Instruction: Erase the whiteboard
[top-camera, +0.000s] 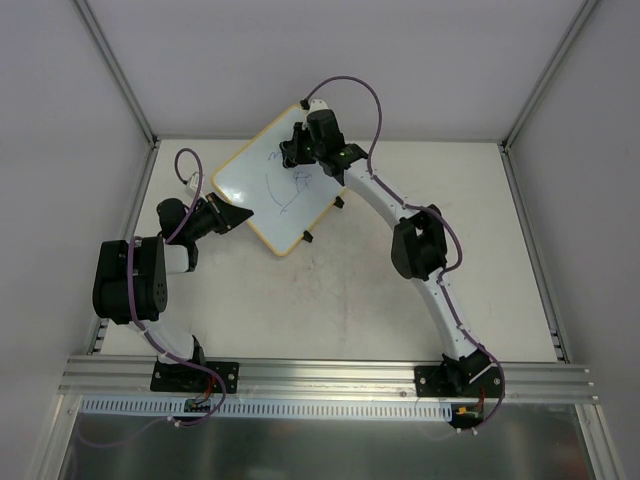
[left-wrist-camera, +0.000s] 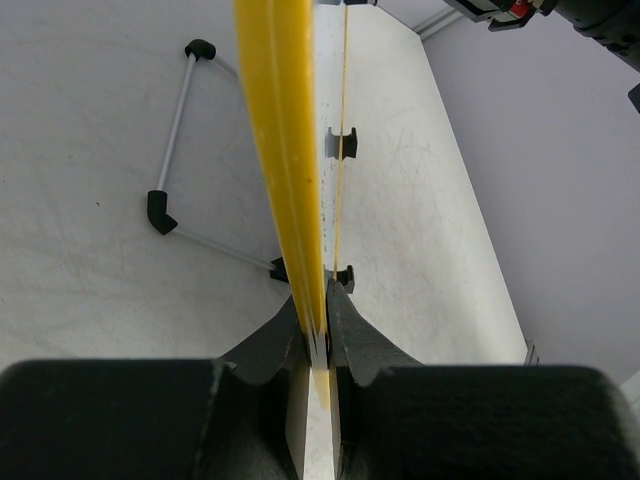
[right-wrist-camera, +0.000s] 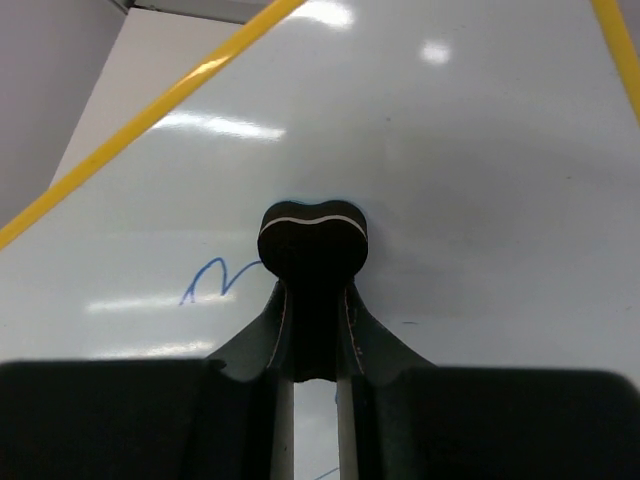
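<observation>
Whiteboard (top-camera: 262, 185), yellow-framed, with blue scribbles (right-wrist-camera: 215, 275): tilting over the far-left part of the white table (top-camera: 350, 300). Left gripper (left-wrist-camera: 318, 320) is clamping the board's yellow edge. Right gripper (right-wrist-camera: 313, 290) is pinching a small dark eraser (right-wrist-camera: 312, 235), pressing it against the board face.

Over the far middle-left of the table (top-camera: 350, 300): the whiteboard (top-camera: 285, 180), turned corner-on to the arm bases. At its near left edge, the left gripper (top-camera: 240, 216), closed on the frame with the edge pinched between the jaws. Above its far right part, the right gripper (top-camera: 298, 158), clamped on a small block (right-wrist-camera: 312, 240) pressed to the board face. Just near-left of the block, pen scribbles (top-camera: 280, 185). Along the near right edge, two clip feet (top-camera: 339, 203).
</observation>
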